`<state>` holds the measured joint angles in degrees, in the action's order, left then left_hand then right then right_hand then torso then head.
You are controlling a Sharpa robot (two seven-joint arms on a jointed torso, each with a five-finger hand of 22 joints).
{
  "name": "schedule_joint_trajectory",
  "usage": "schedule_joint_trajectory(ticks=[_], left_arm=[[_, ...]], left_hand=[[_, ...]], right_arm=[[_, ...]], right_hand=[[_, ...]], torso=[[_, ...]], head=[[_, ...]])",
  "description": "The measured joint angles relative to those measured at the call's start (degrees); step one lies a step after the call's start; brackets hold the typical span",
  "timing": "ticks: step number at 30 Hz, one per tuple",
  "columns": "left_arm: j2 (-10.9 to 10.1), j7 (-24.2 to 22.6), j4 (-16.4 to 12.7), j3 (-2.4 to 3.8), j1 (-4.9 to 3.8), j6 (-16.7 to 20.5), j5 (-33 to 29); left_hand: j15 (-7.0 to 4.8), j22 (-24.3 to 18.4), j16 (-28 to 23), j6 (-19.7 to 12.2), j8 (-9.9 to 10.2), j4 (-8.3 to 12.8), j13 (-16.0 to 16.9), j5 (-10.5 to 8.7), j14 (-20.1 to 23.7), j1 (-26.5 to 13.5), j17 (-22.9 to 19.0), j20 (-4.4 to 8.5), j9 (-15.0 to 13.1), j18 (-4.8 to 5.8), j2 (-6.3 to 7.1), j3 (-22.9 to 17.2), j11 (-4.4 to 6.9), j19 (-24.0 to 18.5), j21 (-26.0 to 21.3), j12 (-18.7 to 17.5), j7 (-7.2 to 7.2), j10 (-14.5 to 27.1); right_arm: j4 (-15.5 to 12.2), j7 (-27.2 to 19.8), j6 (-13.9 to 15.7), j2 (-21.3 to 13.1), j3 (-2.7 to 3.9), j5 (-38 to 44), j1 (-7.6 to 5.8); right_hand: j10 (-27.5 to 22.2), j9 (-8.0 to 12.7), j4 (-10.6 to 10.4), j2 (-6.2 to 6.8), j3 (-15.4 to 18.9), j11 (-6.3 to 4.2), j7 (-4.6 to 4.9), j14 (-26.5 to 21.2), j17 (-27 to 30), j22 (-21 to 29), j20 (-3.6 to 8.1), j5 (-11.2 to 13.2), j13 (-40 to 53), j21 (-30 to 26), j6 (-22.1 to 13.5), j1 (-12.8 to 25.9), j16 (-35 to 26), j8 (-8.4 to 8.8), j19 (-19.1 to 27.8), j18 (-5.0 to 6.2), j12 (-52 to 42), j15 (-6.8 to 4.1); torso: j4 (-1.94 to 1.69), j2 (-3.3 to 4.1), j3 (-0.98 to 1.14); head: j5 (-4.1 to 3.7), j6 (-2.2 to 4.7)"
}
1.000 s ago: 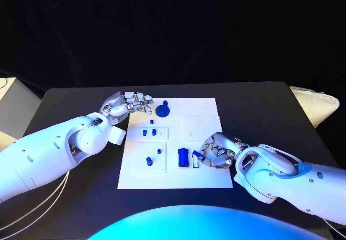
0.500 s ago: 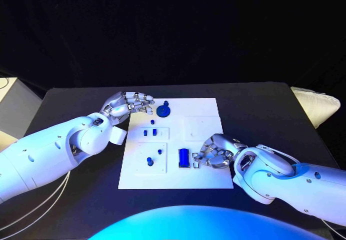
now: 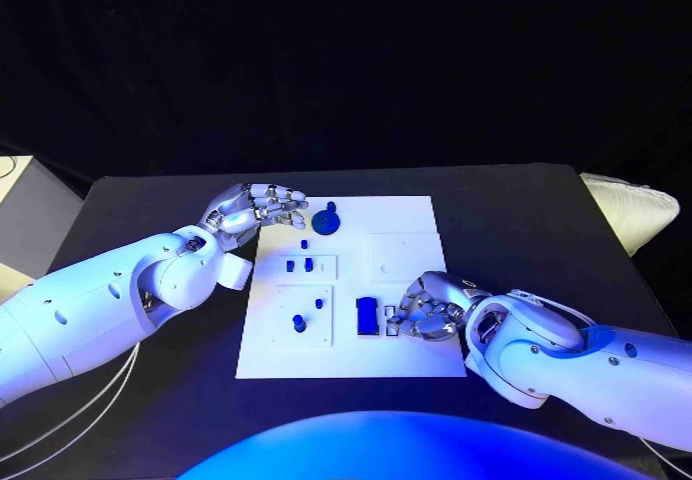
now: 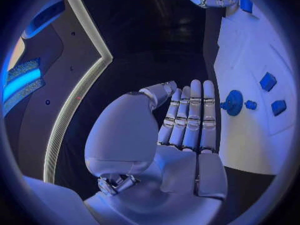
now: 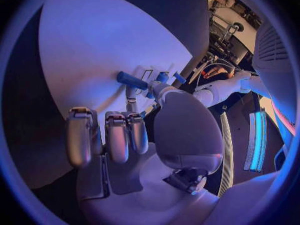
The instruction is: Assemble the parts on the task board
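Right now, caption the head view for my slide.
Right robot hand works at blue parts on the task board; left robot hand hovers open.

The right hand [image 3: 427,308] covers the task board [image 3: 411,222] beneath it, perhaps hiding a small part.

White task board [image 3: 411,215] — blue parts [image 3: 366,316] — on black table [image 3: 173,200].

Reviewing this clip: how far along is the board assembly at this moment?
Early to midway, by the look of it. Small blue pegs already stand in the task board blocks on its left side. In hand: the right hand works beside the blue block near the board's front; whether it grips a piece is unclear. Left: the round blue part lies loose at the far edge, by the idle left hand.
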<state>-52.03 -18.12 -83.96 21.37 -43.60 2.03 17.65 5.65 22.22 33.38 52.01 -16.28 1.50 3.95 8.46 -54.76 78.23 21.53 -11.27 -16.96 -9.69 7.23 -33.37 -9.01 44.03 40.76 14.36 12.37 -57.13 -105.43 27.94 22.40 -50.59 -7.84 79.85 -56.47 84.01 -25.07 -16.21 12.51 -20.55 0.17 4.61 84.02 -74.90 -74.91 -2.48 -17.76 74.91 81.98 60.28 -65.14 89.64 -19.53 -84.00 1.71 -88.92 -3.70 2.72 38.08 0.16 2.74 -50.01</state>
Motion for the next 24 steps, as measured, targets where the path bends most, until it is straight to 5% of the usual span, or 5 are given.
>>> schedule_joint_trajectory(ticks=[12,18,24], left_arm=[[0.0,0.0,0.0,0.00,0.00,0.0,0.0],[0.0,0.0,0.0,0.00,0.00,0.0,0.0],[-0.1,0.0,0.1,-0.01,0.01,0.0,0.0]], left_hand=[[0.00,0.0,0.0,0.0,0.0,0.0,0.0,0.00,0.0,-0.1,0.0,0.00,0.0,0.01,-0.07,0.0,0.00,0.0,0.0,0.0,0.00,0.0],[0.00,0.0,0.0,0.0,0.0,0.0,0.0,0.00,0.0,-0.1,0.0,0.00,0.0,0.01,-0.07,0.0,0.00,0.0,0.0,0.0,0.00,0.0],[0.00,0.0,0.0,0.0,0.0,0.0,0.0,0.00,0.0,-0.1,0.0,0.00,0.0,0.00,-0.07,0.0,0.00,0.0,0.0,0.0,0.00,0.0]], right_arm=[[0.3,-0.2,0.2,-0.2,-0.01,1.3,0.05],[0.1,-1.4,2.5,-0.8,-0.04,2.2,0.08],[-0.2,-2.8,4.1,-1.5,-0.04,2.6,0.09]], right_hand=[[0.0,0.2,-0.4,0.00,2.5,0.00,-0.04,0.0,0.0,0.0,0.00,0.2,0.0,-0.5,-0.2,0.0,0.0,0.00,0.0,0.00,0.5,0.00],[0.0,0.4,-0.5,-0.05,8.4,0.00,0.18,0.0,0.0,0.0,0.00,0.3,0.0,-0.5,-0.6,-0.1,0.0,0.01,0.0,0.00,0.8,0.00],[0.0,0.7,-0.5,-1.55,14.5,0.00,0.18,0.0,0.0,0.0,0.00,-1.3,0.0,-0.5,-1.0,-0.6,0.0,0.01,0.0,0.00,1.1,0.00]], torso=[[-0.02,0.00,-0.01],[-0.02,0.01,0.00],[-0.02,0.01,0.00]], head=[[-0.04,0.00],[-0.01,0.00],[-0.04,0.00]])
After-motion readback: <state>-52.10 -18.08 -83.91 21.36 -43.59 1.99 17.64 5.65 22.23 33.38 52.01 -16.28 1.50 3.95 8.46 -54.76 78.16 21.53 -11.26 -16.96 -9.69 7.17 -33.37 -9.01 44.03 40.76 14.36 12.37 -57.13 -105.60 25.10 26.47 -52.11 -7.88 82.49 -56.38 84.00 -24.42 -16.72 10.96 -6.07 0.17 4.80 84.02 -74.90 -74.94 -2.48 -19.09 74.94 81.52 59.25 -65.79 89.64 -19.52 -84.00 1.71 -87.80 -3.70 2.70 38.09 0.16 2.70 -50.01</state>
